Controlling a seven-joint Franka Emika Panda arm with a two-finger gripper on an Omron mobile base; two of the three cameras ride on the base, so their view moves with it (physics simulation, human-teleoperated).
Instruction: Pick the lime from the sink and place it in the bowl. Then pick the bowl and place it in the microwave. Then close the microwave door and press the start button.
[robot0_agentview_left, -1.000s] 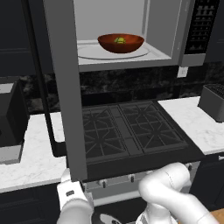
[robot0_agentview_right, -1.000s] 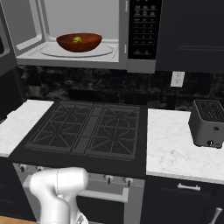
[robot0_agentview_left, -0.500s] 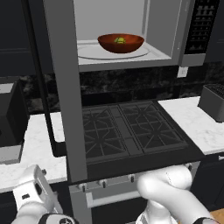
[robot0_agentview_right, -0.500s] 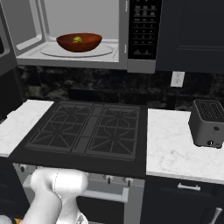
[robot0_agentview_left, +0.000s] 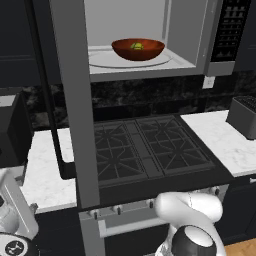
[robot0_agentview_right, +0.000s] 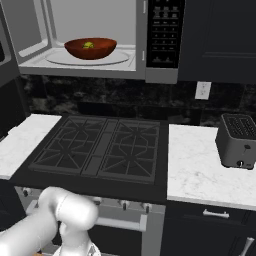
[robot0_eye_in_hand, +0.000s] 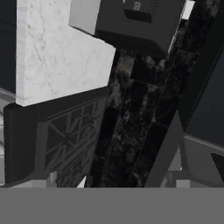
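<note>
A: Where did the task's things lie?

B: The bowl (robot0_agentview_left: 138, 49) stood on the round turntable (robot0_agentview_left: 129, 58) inside the microwave (robot0_agentview_right: 100, 64), high above the stove, and the lime (robot0_agentview_left: 136, 46) rested in the bowl. In the right base view the same bowl (robot0_agentview_right: 90, 48) sat left of the black button panel (robot0_agentview_right: 163, 32), with the lime (robot0_agentview_right: 88, 45) at its middle.

A: And the microwave door?

B: The microwave door (robot0_agentview_left: 74, 100) stood swung out toward the near side, seen edge-on as a tall grey post at the left of the cavity, with its dark handle (robot0_agentview_left: 55, 145) hanging over the white counter (robot0_agentview_left: 42, 170).

A: What lay beneath?

B: A black gas cooktop (robot0_agentview_right: 102, 148) sat between two marble counter sections; a grey toaster (robot0_agentview_right: 239, 141) rested on the right section (robot0_agentview_right: 200, 170), below a wall outlet (robot0_agentview_right: 202, 90).

A: What of the end effector?

B: The gripper sat low at the near left, by the wrist housing (robot0_agentview_left: 15, 220); its fingers stood spread wide and held nothing. The hand view, rolled sideways, showed the counter (robot0_eye_in_hand: 57, 57), the cooktop grate (robot0_eye_in_hand: 65, 140) and the dark speckled backsplash (robot0_eye_in_hand: 135, 113).
</note>
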